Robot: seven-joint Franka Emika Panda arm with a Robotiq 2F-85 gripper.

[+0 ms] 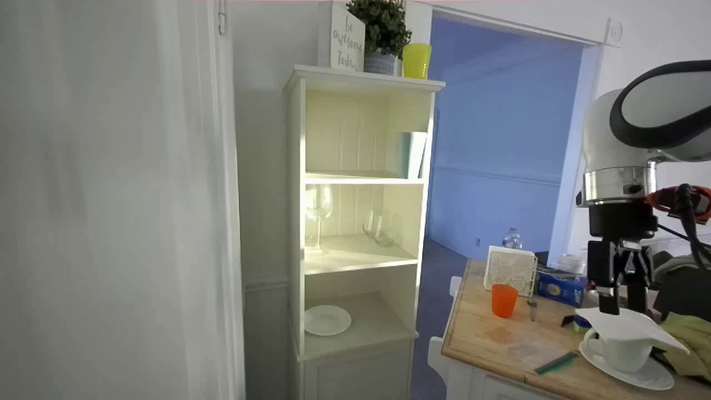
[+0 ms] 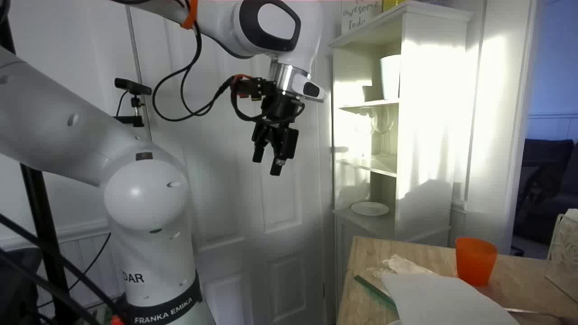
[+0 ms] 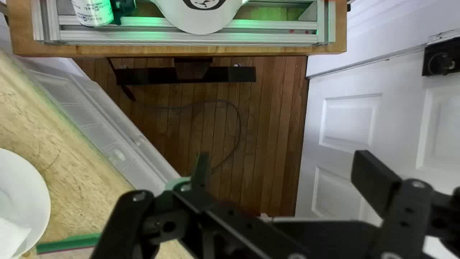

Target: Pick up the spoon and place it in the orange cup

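On the countertop (image 1: 472, 329), the spoon (image 1: 532, 308) lies just outside the orange cup (image 1: 504, 301).

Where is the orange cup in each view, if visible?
In an exterior view: orange cup, lower right, left of a blue box.
In an exterior view: orange cup, lower right, beyond a white sheet.
Wrist view: not in it.
Shared landmark: wooden tabletop, in every view.

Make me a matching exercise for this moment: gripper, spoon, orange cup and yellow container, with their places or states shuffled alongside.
1. gripper
2. spoon
3. orange cup
4. yellow container

A. on top of the shelf unit
B. standing upright on the wooden counter
C. open, holding nothing
D. lying beside the orange cup

Pairs: 1-C; 2-D; 3-B; 4-A
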